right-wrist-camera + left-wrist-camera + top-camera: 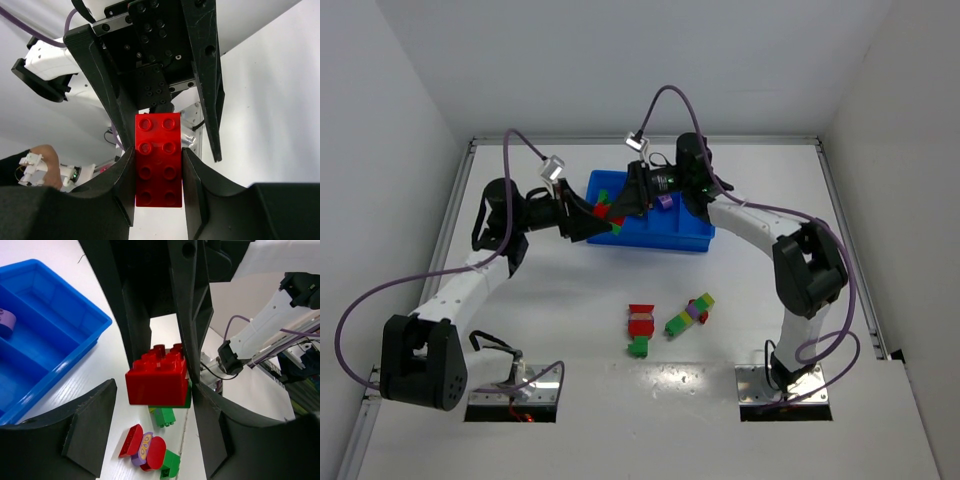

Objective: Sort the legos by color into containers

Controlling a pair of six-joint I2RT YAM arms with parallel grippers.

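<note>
Two tools meet above the left end of the blue tray (665, 238), mid-split by my guess. The right tool (158, 152) pinches a red brick (159, 172) joined to a green brick (188, 399). The left tool (154, 385) flanks them, though I can't tell if it grips. Next wants a firm pull apart, then drops by colour.

Top view: left tool (603, 226) and right tool (617, 208) hide left compartments of bright blue plastic tray (680, 243). Green plastic brick (188, 397) mostly behind red plastic brick (157, 382).

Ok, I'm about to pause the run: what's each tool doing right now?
Left tool: open, fingers straddling the red brick, not clamping it.
Right tool: closed on the same red brick.
</note>
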